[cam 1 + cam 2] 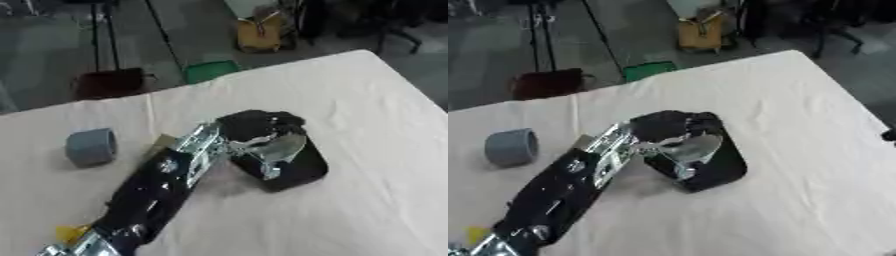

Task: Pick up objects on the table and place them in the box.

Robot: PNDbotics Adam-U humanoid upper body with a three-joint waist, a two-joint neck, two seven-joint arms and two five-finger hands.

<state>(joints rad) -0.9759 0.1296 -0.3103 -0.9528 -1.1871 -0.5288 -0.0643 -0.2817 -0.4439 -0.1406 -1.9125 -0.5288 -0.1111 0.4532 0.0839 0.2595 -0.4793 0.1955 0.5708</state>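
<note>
While the left arm stretches in from the near-left corner, a grey roll [91, 146] lies on its side on the white tablecloth [367, 150], well to the left and apart from everything else, not yet dealt with. Close to the near-left edge a small yellow thing [70, 233] shows beside the arm; what it is cannot be made out. Just left of the forearm a tan shape [160, 143] peeks out, mostly hidden by the arm. Further right, the left hand [258, 125] sits over the far rim of the black box [302, 172], near the middle of the table. Its fingers stretch out level above the box, and something pale and shiny [278, 147] shows just beneath them. Whether the hand holds it cannot be told. The hand's place over the opening suggests a drop into the box. At the right edge of the right eye view a small dark shape shows, perhaps the right hand [890, 135]; its fingers cannot be made out.
</note>
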